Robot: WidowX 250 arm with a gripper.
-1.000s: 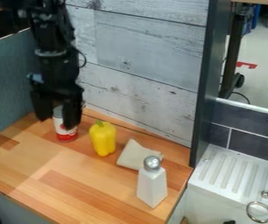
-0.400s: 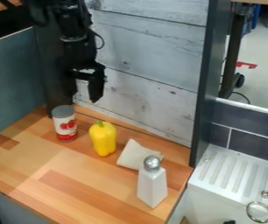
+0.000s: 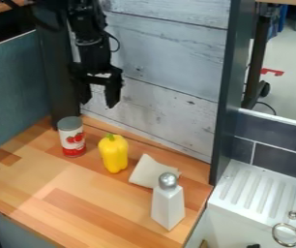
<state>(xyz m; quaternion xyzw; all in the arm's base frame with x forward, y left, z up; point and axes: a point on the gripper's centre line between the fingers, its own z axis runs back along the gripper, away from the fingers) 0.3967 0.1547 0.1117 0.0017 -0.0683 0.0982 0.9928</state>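
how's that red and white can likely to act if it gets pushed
The can looks stiff, with straight sides, so it probably won't squash. It stands taller than wide, so a high push might tip it, and its round body could then roll on the wooden counter.

There is one red-and-white can [image 3: 72, 137] left of centre in the frame, and one yellow bell pepper [image 3: 113, 154] to its right. The lower middle has one white bottle [image 3: 168, 207] with one silver cap [image 3: 167, 180], plus one pale piece [image 3: 149, 171], perhaps a folded cloth, making four objects of four kinds, one of each, on one wooden counter [image 3: 31, 178].
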